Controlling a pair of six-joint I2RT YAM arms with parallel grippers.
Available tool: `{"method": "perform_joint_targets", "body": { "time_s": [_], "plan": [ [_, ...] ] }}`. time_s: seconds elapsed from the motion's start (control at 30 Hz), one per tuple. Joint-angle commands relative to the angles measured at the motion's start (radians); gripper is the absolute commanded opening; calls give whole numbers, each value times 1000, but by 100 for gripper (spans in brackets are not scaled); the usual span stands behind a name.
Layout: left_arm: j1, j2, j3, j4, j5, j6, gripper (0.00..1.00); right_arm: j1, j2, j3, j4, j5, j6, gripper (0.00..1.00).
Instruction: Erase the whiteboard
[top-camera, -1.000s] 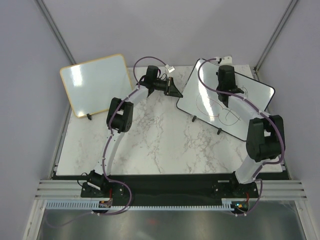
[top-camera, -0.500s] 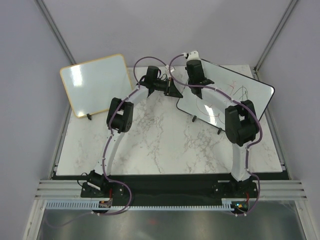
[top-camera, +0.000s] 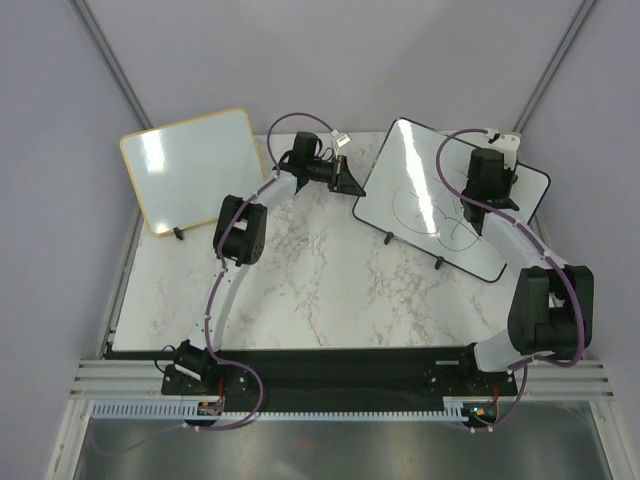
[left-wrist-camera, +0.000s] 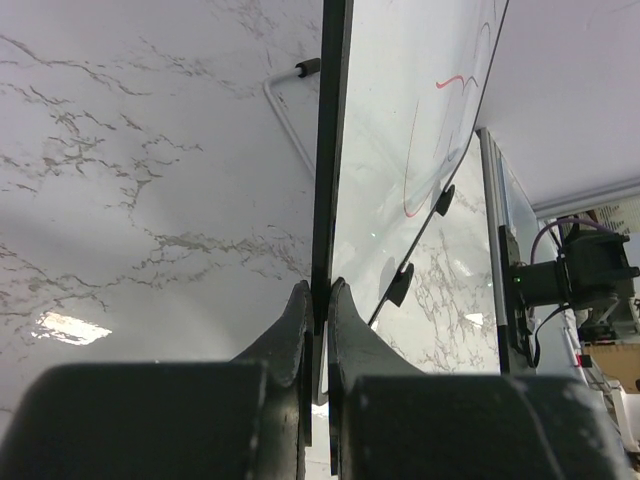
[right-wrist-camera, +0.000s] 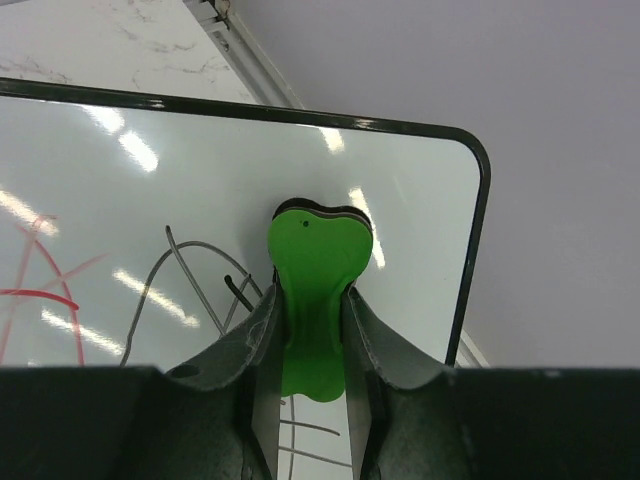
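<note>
The black-framed whiteboard (top-camera: 415, 165) stands tilted on its small feet at the back right of the table. Red and grey scribbles (top-camera: 432, 212) mark its middle. My left gripper (top-camera: 352, 186) is shut on the board's left edge; the left wrist view shows the thin black frame (left-wrist-camera: 328, 150) pinched between the fingertips of the left gripper (left-wrist-camera: 319, 295). My right gripper (right-wrist-camera: 311, 292) is shut on a green eraser (right-wrist-camera: 320, 250). The eraser's dark pad presses on the whiteboard (right-wrist-camera: 150, 190) close to its rounded right corner. Grey lines (right-wrist-camera: 190, 265) lie just left of the eraser.
A second whiteboard with a light wooden frame (top-camera: 193, 165) lies at the back left. The marble table (top-camera: 320, 290) has a metal rail (top-camera: 545, 250) along its right edge. Grey walls close in behind and at both sides.
My right arm swept the eraser from the board's middle up to its far left end, then across to the right corner. The left gripper has kept its hold.
</note>
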Motion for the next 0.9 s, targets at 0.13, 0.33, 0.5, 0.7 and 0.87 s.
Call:
{"method": "perform_joint_targets", "body": {
  "time_s": [0.13, 0.33, 0.5, 0.7, 0.87],
  "plan": [
    [4, -32, 24, -42, -95, 79, 2, 44, 26, 40, 5, -117, 73, 0],
    [3, -32, 24, -42, -96, 79, 2, 237, 170, 153, 103, -127, 28, 0],
    [1, -35, 22, -43, -96, 78, 2, 300, 284, 224, 170, -124, -18, 0],
    [3, -37, 24, -42, -92, 78, 2, 216, 183, 92, 224, -67, -3, 0],
    [1, -38, 19, -48, -93, 76, 2, 66, -33, -127, 214, -27, 59, 0]
  ]
}}
